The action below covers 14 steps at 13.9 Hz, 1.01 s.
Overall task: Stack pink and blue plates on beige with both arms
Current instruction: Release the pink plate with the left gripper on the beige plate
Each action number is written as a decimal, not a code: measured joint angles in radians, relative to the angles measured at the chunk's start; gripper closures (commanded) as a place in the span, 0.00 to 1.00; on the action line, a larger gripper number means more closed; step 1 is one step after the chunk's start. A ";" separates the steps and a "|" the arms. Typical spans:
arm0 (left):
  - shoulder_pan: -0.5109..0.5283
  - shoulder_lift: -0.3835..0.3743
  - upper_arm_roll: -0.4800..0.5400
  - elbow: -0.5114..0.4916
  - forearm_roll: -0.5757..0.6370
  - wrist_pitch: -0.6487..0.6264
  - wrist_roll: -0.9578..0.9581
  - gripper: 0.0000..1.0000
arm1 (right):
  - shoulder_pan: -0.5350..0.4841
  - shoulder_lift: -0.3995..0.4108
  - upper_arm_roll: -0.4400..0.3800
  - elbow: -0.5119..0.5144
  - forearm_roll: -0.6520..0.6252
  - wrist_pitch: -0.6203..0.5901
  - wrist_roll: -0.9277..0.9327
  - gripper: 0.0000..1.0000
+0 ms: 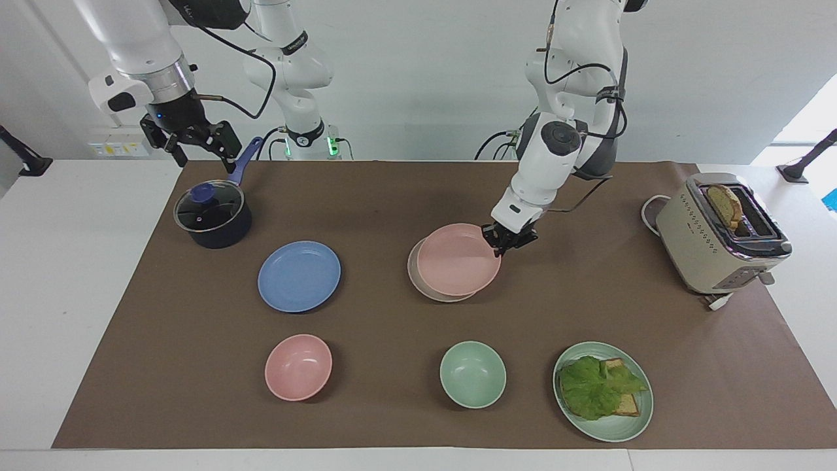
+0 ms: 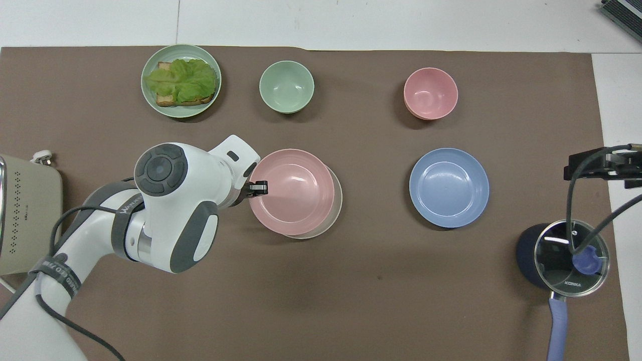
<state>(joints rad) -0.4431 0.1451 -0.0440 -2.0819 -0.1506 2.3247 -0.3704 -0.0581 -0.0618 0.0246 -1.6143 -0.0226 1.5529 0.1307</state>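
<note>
My left gripper [image 1: 501, 241] [image 2: 259, 188] is shut on the rim of the pink plate [image 1: 458, 260] [image 2: 292, 191]. It holds the plate over the beige plate [image 1: 417, 285] [image 2: 338, 203] in the middle of the mat. Only a crescent of beige shows, and I cannot tell whether the two plates touch. The blue plate [image 1: 299, 276] [image 2: 449, 187] lies flat beside them, toward the right arm's end. My right gripper [image 1: 204, 159] [image 2: 599, 165] waits open and holds nothing, above the mat's edge by the pot.
A dark pot with a glass lid [image 1: 212, 214] [image 2: 562, 255] stands at the right arm's end and a toaster [image 1: 719, 235] [image 2: 25, 215] at the left arm's end. Farther out stand a pink bowl [image 1: 298, 366] [image 2: 430, 93], a green bowl [image 1: 472, 374] [image 2: 286, 86] and a green plate [image 1: 611, 433] [image 2: 181, 114] with lettuce and toast.
</note>
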 measured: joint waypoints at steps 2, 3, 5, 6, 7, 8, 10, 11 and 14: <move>-0.008 0.000 0.001 -0.028 0.000 0.030 -0.002 1.00 | 0.000 0.000 0.000 0.000 0.000 0.000 0.000 0.00; -0.008 0.000 0.002 -0.031 0.000 0.035 -0.002 1.00 | 0.000 0.000 0.000 0.000 0.000 0.000 0.000 0.00; -0.008 0.001 0.004 -0.032 0.000 0.040 -0.002 1.00 | 0.000 0.000 0.000 0.000 0.000 0.000 0.000 0.00; -0.008 0.002 0.005 -0.032 0.000 0.048 -0.002 1.00 | 0.000 0.000 -0.001 0.000 0.000 0.000 0.000 0.00; -0.008 0.006 0.005 -0.032 0.000 0.056 -0.002 1.00 | 0.000 0.000 -0.002 0.000 0.000 0.000 0.000 0.00; -0.008 0.013 0.006 -0.032 0.000 0.063 -0.002 1.00 | 0.000 0.000 -0.003 0.000 0.000 0.000 0.000 0.00; -0.008 0.027 0.005 -0.032 0.000 0.080 -0.002 1.00 | 0.000 0.000 -0.003 0.000 0.000 0.000 0.000 0.00; -0.008 0.030 0.005 -0.032 0.000 0.082 -0.002 1.00 | 0.000 0.000 -0.003 0.000 0.000 0.000 0.000 0.00; -0.008 0.031 0.005 -0.032 0.000 0.082 -0.002 0.22 | -0.001 0.000 -0.005 0.000 0.000 0.000 0.000 0.00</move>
<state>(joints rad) -0.4516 0.1765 -0.0387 -2.1141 -0.1505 2.4069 -0.3720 -0.0586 -0.0618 0.0198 -1.6143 -0.0226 1.5529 0.1307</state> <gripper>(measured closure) 0.956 0.000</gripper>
